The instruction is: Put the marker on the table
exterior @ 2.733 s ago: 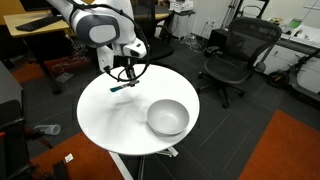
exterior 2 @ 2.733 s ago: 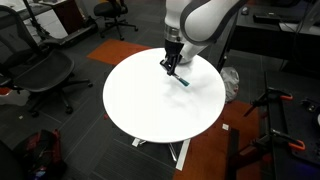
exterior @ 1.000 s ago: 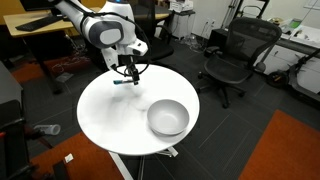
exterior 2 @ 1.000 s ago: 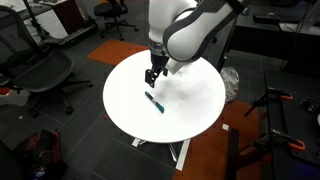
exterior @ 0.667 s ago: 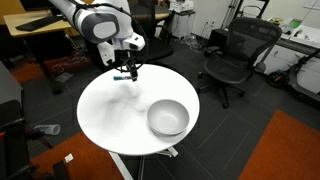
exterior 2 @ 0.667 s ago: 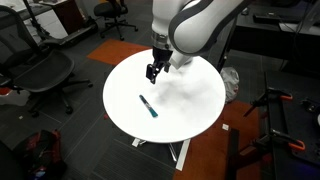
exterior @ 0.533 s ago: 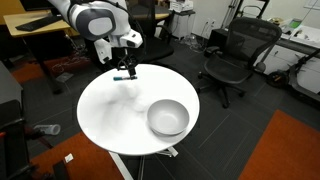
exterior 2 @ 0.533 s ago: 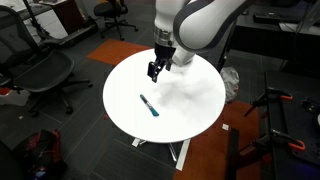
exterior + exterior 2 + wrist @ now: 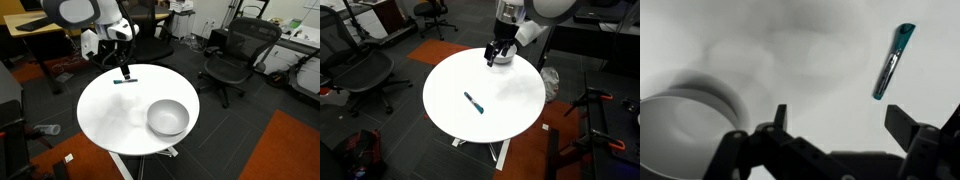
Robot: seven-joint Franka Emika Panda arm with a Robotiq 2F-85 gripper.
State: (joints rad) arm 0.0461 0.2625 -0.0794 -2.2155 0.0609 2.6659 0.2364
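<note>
The teal-blue marker [image 9: 125, 82] [image 9: 473, 103] lies flat on the round white table [image 9: 108, 122] [image 9: 512, 112], touching nothing. My gripper [image 9: 125, 70] [image 9: 498, 55] hangs above the tabletop, apart from the marker, open and empty. In the wrist view the marker [image 9: 892, 62] lies at the upper right on the table [image 9: 790, 40], beyond the gripper [image 9: 840, 118], whose two dark fingers stand wide with only tabletop between them.
A white bowl [image 9: 167, 117] [image 9: 685, 120] stands on the table, to one side of the marker. Black office chairs [image 9: 235, 55] [image 9: 365, 75] and wooden desks [image 9: 35, 25] ring the table. The table edge lies near the marker in an exterior view.
The marker, held above the table in the earliest frames, now lies on it. Over the last second the open gripper has drawn up and away from it.
</note>
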